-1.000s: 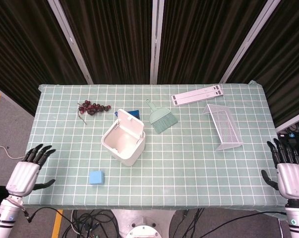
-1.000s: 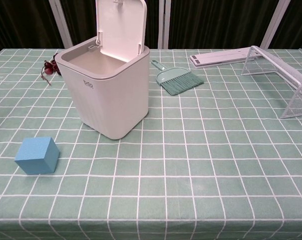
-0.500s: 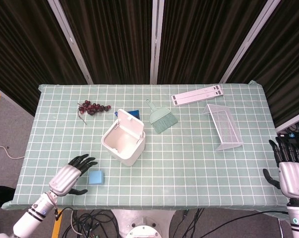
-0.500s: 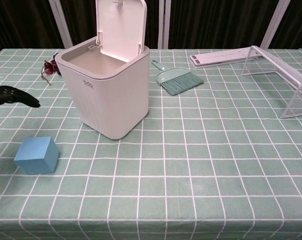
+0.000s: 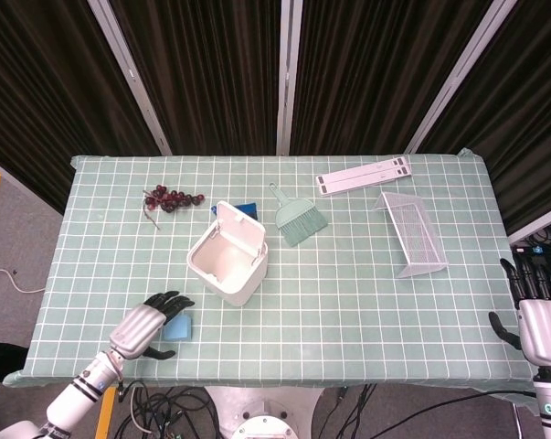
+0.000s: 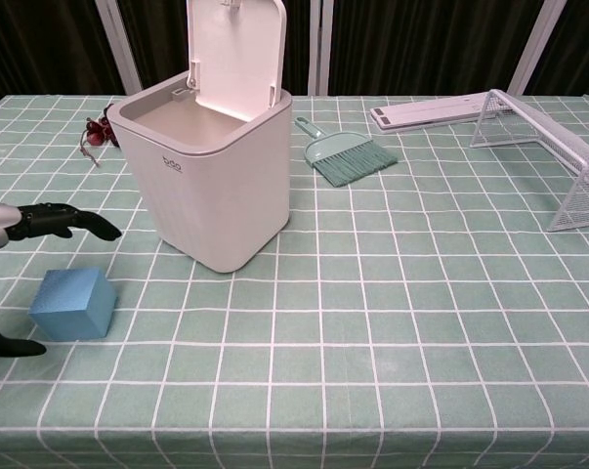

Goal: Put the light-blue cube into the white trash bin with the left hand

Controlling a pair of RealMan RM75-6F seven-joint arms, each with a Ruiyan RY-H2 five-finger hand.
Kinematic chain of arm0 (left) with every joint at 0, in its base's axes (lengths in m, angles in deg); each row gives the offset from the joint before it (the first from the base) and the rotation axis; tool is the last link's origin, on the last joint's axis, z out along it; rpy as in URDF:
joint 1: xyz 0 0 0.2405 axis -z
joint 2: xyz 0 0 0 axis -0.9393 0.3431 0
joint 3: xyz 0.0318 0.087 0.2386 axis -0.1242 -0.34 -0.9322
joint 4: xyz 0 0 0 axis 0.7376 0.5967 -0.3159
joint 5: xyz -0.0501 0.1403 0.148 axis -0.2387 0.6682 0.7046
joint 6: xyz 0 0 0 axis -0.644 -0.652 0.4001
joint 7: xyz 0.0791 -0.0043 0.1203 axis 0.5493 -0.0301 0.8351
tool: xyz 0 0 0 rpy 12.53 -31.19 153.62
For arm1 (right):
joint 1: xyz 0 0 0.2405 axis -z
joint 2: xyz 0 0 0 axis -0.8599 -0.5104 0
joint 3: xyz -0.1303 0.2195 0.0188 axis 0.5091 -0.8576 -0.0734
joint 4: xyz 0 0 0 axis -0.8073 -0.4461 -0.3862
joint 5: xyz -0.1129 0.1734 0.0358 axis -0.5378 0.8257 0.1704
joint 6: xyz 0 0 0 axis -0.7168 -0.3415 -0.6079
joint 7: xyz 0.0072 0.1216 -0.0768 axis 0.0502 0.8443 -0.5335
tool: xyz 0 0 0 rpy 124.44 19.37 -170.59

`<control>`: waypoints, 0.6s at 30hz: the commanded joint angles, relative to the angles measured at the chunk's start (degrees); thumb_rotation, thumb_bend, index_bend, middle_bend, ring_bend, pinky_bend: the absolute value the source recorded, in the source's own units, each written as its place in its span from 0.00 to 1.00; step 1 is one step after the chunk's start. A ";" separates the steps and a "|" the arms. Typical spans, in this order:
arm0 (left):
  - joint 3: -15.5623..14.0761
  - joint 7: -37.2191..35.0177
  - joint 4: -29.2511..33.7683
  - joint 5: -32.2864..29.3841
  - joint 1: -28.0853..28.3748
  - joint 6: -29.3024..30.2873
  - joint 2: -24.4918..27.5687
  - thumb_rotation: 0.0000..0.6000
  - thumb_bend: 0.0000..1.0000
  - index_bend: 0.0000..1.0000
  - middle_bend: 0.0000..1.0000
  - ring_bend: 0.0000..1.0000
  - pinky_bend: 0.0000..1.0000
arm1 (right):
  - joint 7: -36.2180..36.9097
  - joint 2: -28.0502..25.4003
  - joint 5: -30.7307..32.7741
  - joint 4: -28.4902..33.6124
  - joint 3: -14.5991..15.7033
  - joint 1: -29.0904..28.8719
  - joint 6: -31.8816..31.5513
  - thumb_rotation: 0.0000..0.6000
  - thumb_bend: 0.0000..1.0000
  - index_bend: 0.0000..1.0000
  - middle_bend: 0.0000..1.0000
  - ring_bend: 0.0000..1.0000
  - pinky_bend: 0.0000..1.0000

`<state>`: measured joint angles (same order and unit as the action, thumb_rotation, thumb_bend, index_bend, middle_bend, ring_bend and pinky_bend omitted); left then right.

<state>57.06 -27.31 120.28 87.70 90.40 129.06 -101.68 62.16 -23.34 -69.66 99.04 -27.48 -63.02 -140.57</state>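
Left hand [image 5: 149, 325] sits at the near-left part of the table [image 5: 366, 302], fingers [image 6: 64, 219] spread and apart, holding nothing; in the chest view the fingers reach over the far side of the light-blue cube [image 6: 73, 304] and the thumb lies low on its near side, so the hand brackets the cube without closing on it. Can't tell from either view whether any fingertip actually touches it. The cube rests flat on the checked cloth, just right of the palm. Beyond the fingertips and a bit to the right stands the white trash bin [image 6: 212, 174], upright, lid [image 6: 234, 57] flipped up at its back edge, mouth open. Behind the bin a dark blue object [image 5: 248, 209] peeks out, mostly hidden. Further out to the left of the bin lies a bunch of dark grapes [image 5: 170, 198]; to the right of it, a green hand brush [image 5: 300, 218]. Well off to the right are a white wire goal [image 5: 412, 234] and a flat white strip [image 5: 364, 174]. Right hand [image 5: 535, 317] hangs off the table's right edge, fingers extended and apart, empty.
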 commanded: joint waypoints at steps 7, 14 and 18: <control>-0.50 -0.59 -2.75 -0.12 1.12 -0.39 -2.09 1.00 0.04 0.22 0.25 0.17 0.33 | 0.22 -0.16 0.50 -0.20 -0.01 0.15 0.18 1.00 0.21 0.00 0.00 0.00 0.00; -0.79 -0.24 -4.74 -0.05 1.24 0.56 -3.26 1.00 0.16 0.31 0.39 0.37 0.46 | 0.06 -0.28 0.11 -0.11 0.18 0.29 -0.05 1.00 0.21 0.00 0.00 0.00 0.00; -1.06 0.24 -4.98 -0.33 1.29 0.62 -3.76 1.00 0.22 0.37 0.46 0.46 0.54 | 0.32 -0.33 0.34 -0.26 0.22 0.29 0.24 1.00 0.21 0.00 0.00 0.00 0.00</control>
<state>56.02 -27.21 115.38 87.43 91.71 129.53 -105.30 62.49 -23.67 -69.31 98.77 -27.27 -62.73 -140.33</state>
